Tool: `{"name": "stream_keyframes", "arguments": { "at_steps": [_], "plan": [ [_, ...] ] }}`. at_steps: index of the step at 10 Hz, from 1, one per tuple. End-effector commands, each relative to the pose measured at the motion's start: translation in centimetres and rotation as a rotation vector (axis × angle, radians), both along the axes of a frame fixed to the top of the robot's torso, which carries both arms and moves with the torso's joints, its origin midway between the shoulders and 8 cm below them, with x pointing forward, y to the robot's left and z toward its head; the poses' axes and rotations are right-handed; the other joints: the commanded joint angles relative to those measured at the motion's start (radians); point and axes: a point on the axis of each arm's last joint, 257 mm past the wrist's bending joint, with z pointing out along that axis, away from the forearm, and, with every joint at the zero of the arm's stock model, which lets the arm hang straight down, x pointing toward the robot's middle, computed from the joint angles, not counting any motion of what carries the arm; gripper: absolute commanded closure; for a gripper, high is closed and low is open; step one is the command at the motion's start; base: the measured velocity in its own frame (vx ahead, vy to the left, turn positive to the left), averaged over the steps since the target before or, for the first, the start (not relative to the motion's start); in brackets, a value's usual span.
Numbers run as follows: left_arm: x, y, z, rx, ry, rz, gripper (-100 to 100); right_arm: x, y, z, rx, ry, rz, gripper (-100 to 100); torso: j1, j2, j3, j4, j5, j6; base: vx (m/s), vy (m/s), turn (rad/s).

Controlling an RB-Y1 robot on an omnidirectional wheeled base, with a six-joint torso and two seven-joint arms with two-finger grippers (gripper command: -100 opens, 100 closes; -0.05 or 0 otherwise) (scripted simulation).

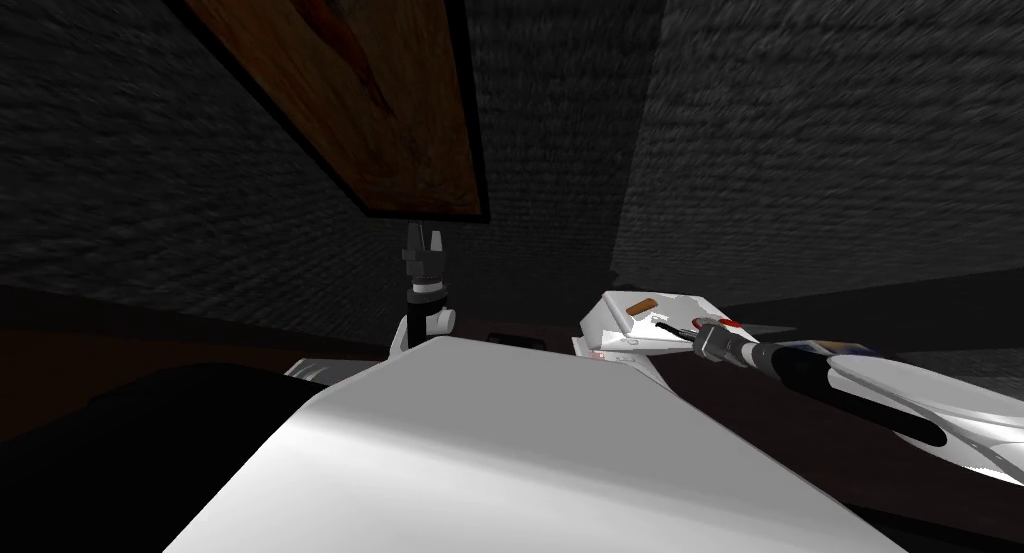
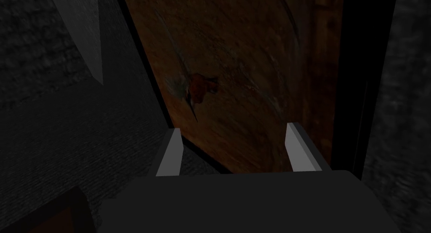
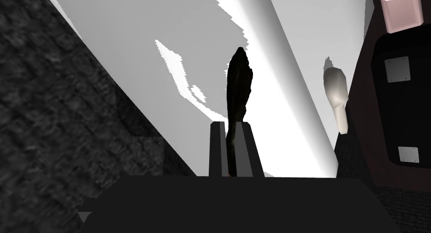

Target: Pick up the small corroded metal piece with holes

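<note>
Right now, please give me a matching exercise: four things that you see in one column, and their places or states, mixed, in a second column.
Things:
1. left pincer
2. right pincer
3. brown stick
4. picture

Places or states:
A. lying on the white top
B. shut on a dark piece
C. hanging on the dark wall
D. open, holding nothing

Pairs: 1-D, 2-B, 3-A, 4-C.
</note>
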Motion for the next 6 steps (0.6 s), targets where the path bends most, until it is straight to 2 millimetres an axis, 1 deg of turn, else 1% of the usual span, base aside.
{"name": "stream_keyframes", "arguments": {
  "at_steps": [1, 4, 5, 6],
  "plan": [
    [0.0, 0.0, 0.0, 0.0, 0.0, 0.0, 0, 0.29, 0.17, 0.31, 0.001, -0.001, -0.013, 100, 0.0, 0.0, 0.0, 0.0, 0.0, 0.0, -0.08, -0.004, 0.047],
    [0.0, 0.0, 0.0, 0.0, 0.0, 0.0, 0, 0.82, 0.48, 0.89, 0.002, -0.001, -0.032, 100, 0.0, -0.001, 0.0, 0.0, 0.0, 0.0, -0.079, -0.019, 0.063],
    [0.0, 0.0, 0.0, 0.0, 0.0, 0.0, 0, 0.67, 0.47, 0.73, 0.001, 0.0, -0.026, 100, 0.0, -0.001, 0.0, 0.0, 0.0, 0.0, -0.035, -0.009, 0.02],
    [0.0, 0.0, 0.0, 0.0, 0.0, 0.0, 0, 0.72, 0.47, 0.76, 0.002, -0.001, -0.029, 0, 0.001, -0.003, -0.001, 0.0, 0.0, 0.0, -0.006, -0.001, -0.005]
  ]
}}
